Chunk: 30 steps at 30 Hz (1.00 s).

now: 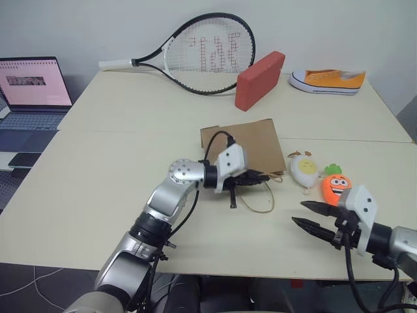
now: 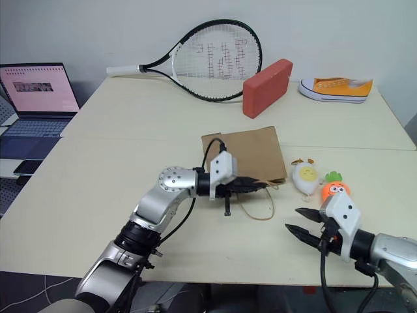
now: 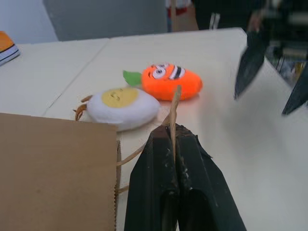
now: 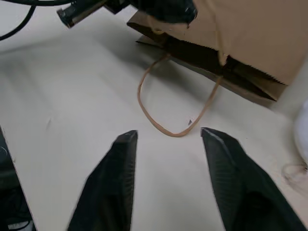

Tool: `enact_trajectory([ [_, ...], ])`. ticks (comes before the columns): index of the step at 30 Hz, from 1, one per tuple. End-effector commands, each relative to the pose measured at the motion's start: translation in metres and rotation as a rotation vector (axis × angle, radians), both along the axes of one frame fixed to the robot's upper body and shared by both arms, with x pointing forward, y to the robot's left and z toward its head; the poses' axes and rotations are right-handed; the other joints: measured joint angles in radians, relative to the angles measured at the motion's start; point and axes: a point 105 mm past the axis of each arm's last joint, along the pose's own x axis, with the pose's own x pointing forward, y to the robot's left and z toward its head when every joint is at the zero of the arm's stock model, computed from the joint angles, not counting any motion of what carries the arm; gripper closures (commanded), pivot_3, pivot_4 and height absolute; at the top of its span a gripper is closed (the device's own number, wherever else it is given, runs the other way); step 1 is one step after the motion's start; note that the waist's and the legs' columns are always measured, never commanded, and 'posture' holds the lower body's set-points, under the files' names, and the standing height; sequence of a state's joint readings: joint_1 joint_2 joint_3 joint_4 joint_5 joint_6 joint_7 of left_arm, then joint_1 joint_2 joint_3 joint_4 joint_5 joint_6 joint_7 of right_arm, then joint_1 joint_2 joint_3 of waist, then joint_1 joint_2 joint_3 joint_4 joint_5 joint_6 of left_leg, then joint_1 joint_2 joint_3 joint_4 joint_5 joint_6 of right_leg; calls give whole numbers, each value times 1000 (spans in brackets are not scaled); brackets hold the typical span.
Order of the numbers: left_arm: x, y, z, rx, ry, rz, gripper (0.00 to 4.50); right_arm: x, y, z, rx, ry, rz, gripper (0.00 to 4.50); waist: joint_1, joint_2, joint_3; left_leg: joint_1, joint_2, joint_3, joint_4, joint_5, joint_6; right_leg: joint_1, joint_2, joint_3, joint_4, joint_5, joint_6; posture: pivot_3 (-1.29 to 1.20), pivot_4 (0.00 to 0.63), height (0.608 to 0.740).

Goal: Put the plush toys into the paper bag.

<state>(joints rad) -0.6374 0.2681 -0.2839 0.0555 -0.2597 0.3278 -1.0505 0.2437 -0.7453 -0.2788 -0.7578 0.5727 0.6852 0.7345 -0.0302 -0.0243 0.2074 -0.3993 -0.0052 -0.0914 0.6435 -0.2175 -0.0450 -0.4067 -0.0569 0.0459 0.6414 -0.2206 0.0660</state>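
**Bag** (image 1: pixel 244 147): brown kraft paper, lying flat on the surface (image 1: pixel 117 189) in front of the red block (image 1: pixel 259 79), its mouth turned toward the near edge. It is judged light, thin and easily creased or torn; the serrated mouth edge is visibly parted. Two twisted-paper handles are present. One loop (image 1: pixel 257 199) lies slack on the surface just in front of the mouth. The other is pinched between the pressed-together fingers of the left hand (image 1: pixel 257 176), a strand of it standing up between the fingertips in the left wrist view. The handles are judged the best hold for raising the mouth; a hard pull is likely to drag the whole bag rather than open it.

**Egg toy** (image 1: pixel 303 169): white with a yellow face, lying just to the right of the bag's mouth. It is judged soft, light and squashable; it can be taken across the body.

**Carrot toy** (image 1: pixel 336 186): orange, green leaves, lying beside the egg on the side away from the bag, close to it or touching. The same handling is expected; its narrow body is the likeliest hold.

**Right hand** (image 1: pixel 313 216): fingers spread, nothing between them, hovering near the carrot and pointed toward the slack loop.

**Not made out:** the bag's inside; how far the mouth is parted; the bag's edge under the left hand.
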Motion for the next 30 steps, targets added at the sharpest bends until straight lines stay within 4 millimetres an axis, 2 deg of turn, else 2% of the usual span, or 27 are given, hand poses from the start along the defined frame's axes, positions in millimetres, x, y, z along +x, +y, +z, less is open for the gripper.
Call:
enact_trajectory([
  [1, -3, 0, 23, -73, 26, -8, 4500, 15, 14, -1, 38, -53, -20, 3882, 0, 0, 0, 0, 0, -1, 0, 0, 0, 0, 0, 0, 0, 0, 0, 0, 150, 740],
  [2, -3, 0, 24, -77, 35, -7, 4500, 19, 19, -2, 50, -62, -26, 4281, 0, 0, 0, 0, 0, -1, 0, 0, 0, 0, 0, 0, 0, 0, 0, 0, 150, 740],
  [3, -4, 0, 27, -86, 46, -11, 4500, 24, 25, -4, 61, -74, -29, 4465, -1, 0, 0, 0, 0, -1, 0, 0, 0, 0, 1, 0, 0, 0, 0, 0, 150, 740],
  [11, -9, -4, 38, -131, 102, -8, 4500, 68, 58, -8, 139, -184, -115, 4465, 0, 0, 0, 0, 0, -5, -2, 0, 0, 0, 2, -2, 1, 0, 0, 0, 150, 740],
  [16, -9, -5, 40, -152, 122, 14, 4500, 87, 82, -32, 113, -219, -141, 4465, -1, 0, 0, 0, 0, -7, -4, 0, 0, 0, 2, -3, 1, 0, 0, 0, 150, 740],
  [19, -9, -6, 44, -175, 139, 20, 4500, 101, 92, -39, 130, -220, -194, 4465, -2, 0, 0, 0, 0, -7, -4, 0, 0, -1, 2, -3, 2, 1, 1, 0, 150, 740],
  [24, -10, -6, 45, -183, 150, 23, 4500, 120, 89, -44, 141, -218, -314, 4465, -2, 0, 0, 0, 0, -8, -4, 0, 0, -1, 3, -3, 2, 2, 4, 0, 150, 740],
  [30, -5, 0, 49, -194, 144, 60, 4500, 117, 84, -59, 116, -139, -354, 4465, -1, 1, 0, 1, 0, -8, -6, 0, 0, -1, 2, -3, 2, 2, 4, 0, 150, 740],
])
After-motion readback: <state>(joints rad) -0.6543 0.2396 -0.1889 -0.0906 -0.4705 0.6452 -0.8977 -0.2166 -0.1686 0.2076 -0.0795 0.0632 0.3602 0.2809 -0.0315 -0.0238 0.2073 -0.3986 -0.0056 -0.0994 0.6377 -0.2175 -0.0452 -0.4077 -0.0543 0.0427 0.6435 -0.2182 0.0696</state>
